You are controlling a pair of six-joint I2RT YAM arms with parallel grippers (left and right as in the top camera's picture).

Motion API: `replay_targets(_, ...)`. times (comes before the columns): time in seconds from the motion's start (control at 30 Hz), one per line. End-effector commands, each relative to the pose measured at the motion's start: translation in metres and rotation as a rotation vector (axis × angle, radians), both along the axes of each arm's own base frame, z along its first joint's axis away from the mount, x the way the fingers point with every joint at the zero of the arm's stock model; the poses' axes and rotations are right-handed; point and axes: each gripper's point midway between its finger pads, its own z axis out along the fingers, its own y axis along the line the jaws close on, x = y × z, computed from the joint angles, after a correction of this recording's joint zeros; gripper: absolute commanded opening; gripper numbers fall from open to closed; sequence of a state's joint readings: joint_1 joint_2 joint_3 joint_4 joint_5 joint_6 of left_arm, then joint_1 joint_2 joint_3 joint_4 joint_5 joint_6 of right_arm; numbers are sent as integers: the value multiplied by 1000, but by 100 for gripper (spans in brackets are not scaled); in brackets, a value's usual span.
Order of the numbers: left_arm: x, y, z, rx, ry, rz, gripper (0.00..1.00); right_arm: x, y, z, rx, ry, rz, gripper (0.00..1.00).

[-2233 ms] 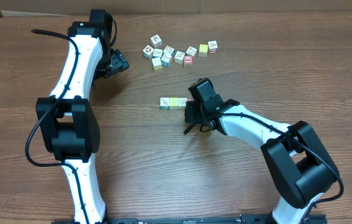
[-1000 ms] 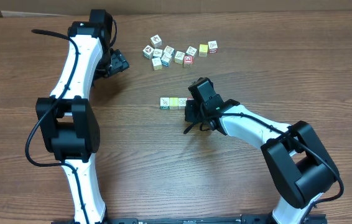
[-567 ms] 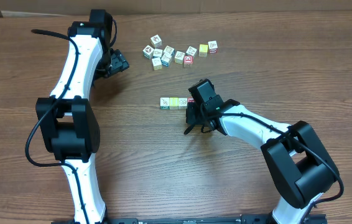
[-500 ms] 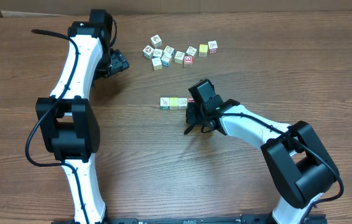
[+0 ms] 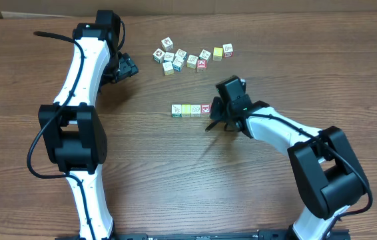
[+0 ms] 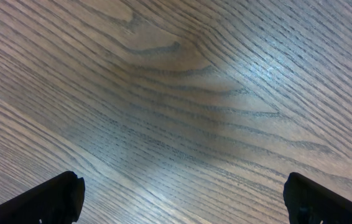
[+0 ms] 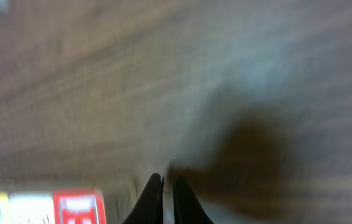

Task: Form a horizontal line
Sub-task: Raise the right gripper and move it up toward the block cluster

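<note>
Two white-and-black robot arms stand over a wooden surface (image 5: 148,180) scattered with small picture cubes. On the left side, the left arm (image 5: 82,73) stretches toward the far edge. The left tool (image 5: 126,67) hangs there spread wide and empty, well apart from every cube. In the left wrist view its two dark fingertips (image 6: 45,199) sit in the bottom corners, with only bare wood grain between them.

Near the middle of the far edge lies a loose cluster (image 5: 187,59) of cubes at odd angles, some touching, a few trailing off to the right.

Closer to the centre of the surface sits the horizontal line (image 5: 191,110), a short straight row of cubes touching edge to edge and running parallel to the far edge. A white-green cube (image 5: 176,110) marks its left end, a pale yellow cube (image 5: 186,110) comes next, and a red-faced cube (image 5: 205,109) closes the right end.

Just beside that red end, the right tool (image 5: 216,120) points down at the wood, pressed closed and gripping nothing. The right wrist view is blurred. It shows the closed fingertips (image 7: 154,193) meeting in one narrow point, with the red-faced cube off to their left and clear of them. Whether the tip touches the surface cannot be told. The right arm (image 5: 282,133) runs back toward the near right corner.
</note>
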State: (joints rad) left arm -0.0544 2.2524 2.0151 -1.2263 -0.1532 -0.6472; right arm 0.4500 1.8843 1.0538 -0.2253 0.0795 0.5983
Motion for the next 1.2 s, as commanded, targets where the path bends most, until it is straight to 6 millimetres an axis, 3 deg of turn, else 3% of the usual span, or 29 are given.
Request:
replay_targets(0.0,4,-1,1,5,-8,-12,100,15,-7,5,-6,-65,-36,4)
replay_targets(0.33,4,-2,1,5,-8,-12,100,48,9,36,80,-244,-35,4)
replay_targets(0.73,4,-2,1,5,-8,-13,100,57,23,31,73,-298,76,4)
replay_targets(1.0,4,-2,1,5,-8,-13,100,52,44,36,115,-308,198,4)
replay_targets(1.07,4,-2,1,5,-8,-12,100,49,50,44,104,-281,249,4)
replay_targets(1.17,4,-2,1,5,-8,-13,100,56,51,74,75,-217,244,4)
